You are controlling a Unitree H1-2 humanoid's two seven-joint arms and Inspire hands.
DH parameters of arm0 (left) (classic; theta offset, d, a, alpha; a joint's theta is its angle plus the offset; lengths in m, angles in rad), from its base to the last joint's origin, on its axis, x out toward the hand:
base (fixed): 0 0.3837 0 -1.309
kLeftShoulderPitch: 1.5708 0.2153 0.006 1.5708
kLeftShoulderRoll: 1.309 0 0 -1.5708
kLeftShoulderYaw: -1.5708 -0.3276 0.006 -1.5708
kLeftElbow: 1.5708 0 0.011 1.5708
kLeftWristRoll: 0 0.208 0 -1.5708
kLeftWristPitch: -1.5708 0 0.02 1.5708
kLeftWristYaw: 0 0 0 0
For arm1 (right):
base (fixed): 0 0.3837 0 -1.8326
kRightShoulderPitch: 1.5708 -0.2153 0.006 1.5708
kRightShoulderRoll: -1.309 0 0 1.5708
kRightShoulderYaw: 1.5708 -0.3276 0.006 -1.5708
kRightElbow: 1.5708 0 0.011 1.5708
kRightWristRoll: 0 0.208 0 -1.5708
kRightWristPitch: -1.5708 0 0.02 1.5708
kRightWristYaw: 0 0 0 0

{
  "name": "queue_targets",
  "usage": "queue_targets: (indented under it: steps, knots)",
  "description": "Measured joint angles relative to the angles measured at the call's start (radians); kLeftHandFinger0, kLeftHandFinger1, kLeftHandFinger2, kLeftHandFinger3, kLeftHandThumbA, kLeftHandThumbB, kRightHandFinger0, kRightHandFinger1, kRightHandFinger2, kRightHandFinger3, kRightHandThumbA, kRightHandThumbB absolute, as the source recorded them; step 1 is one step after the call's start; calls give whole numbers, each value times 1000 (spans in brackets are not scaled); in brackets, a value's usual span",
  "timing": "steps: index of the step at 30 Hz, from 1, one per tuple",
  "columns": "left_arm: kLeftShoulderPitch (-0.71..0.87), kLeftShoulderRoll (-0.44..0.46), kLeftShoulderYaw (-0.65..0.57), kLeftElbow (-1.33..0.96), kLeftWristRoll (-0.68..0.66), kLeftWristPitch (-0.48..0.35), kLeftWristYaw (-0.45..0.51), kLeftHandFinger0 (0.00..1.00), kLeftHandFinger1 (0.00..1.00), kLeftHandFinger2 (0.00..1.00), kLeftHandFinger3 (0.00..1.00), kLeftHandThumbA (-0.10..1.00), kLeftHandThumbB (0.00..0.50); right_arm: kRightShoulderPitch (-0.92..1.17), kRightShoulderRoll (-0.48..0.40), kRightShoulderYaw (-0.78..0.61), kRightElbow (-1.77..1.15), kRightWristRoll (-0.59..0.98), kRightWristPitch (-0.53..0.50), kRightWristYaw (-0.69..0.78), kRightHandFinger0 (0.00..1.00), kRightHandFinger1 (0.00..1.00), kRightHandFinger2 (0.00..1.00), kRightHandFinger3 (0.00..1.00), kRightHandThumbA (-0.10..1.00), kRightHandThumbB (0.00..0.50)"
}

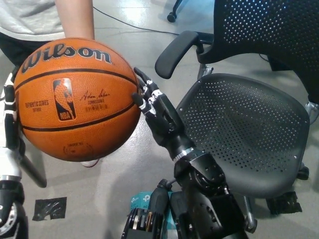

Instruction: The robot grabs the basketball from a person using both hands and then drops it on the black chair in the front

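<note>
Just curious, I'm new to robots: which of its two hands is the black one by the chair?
The right hand, black, presses the basketball on the side facing the black chair. The white left hand is opposite.

The basketball [77,99] sits between the 2 hands: left hand [9,124] touching its left side, right hand [157,114] against its right. A person's forearm [75,20] rises behind it. The chair [244,134] stands to the right, on the floor [114,174].
</note>
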Motion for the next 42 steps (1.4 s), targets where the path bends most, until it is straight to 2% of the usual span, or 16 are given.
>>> queue_targets:
  steps: [2,4,6,7,10,14,19,22,25,27,31,33,34,37,39,42]
  knots:
    - [9,-14,-9,0,12,8,20,1000,1000,1000,1000,1000,111,0,10,6,12,-4,-44,-25,1000,1000,1000,1000,1000,283]
    - [21,-31,-25,0,28,15,38,1000,1000,1000,1000,1000,101,0,12,20,32,-5,-91,-58,1000,1000,1000,1000,1000,282]
    - [35,-45,-40,-1,47,21,61,1000,1000,1000,1000,1000,91,0,12,32,47,-5,-128,-95,1000,1000,1000,1000,1000,246]
    - [41,-54,-48,-2,58,27,72,1000,1000,1000,1000,1000,80,1,12,39,52,-5,-146,-111,1000,1000,1000,1000,1000,266]
    - [47,-77,-80,-3,86,44,103,1000,1000,1000,1000,1000,53,6,12,44,56,-5,-182,-151,1000,1000,1000,1000,1000,246]
    - [45,-92,-104,-4,103,72,133,1000,1000,1000,1000,1000,75,7,12,44,56,-6,-203,-183,1000,1000,1000,1000,1000,276]
    - [39,-102,-115,-5,104,93,152,1000,1000,1000,1000,1000,87,7,11,53,52,-6,-210,-211,1000,1000,1000,1000,1000,277]
    - [35,-102,-126,-5,105,103,162,1000,1000,1000,1000,1000,82,7,6,57,47,-8,-213,-223,1000,1000,1000,1000,1000,237]
    - [22,-102,-140,-5,107,111,172,1000,1000,1000,1000,1000,80,7,-3,58,38,-8,-221,-232,1000,1000,1000,1000,1000,218]
    - [9,-102,-148,-4,110,116,179,1000,1000,1000,1000,1000,118,7,-8,58,28,-8,-223,-237,1000,1000,1000,1000,1000,218]
    - [-33,-102,-177,-4,126,141,186,1000,1000,1000,1000,1000,143,8,-33,57,-27,-8,-213,-255,1000,1000,1000,1000,1000,245]
    - [-62,-104,-189,-5,132,155,186,1000,1000,1000,1000,1000,143,8,-46,54,-66,-8,-201,-269,1000,1000,1000,1000,1000,250]
    - [-83,-107,-197,-5,135,165,186,1000,1000,1000,1000,1000,131,8,-54,50,-90,-8,-193,-277,1000,1000,1000,1000,1000,226]
    - [-145,-120,-220,-4,141,184,186,1000,1000,1000,1000,1000,126,6,-84,34,-164,-4,-164,-292,1000,1000,1000,1000,1000,215]
    - [-183,-130,-237,3,147,194,186,1000,1000,1000,1000,1000,125,3,-103,19,-205,-1,-146,-302,1000,1000,1000,1000,1000,250]
    - [-248,-147,-263,36,159,211,186,1000,1000,1000,1000,1000,102,-9,-135,-9,-252,4,-115,-319,1000,1000,1000,1000,1000,259]
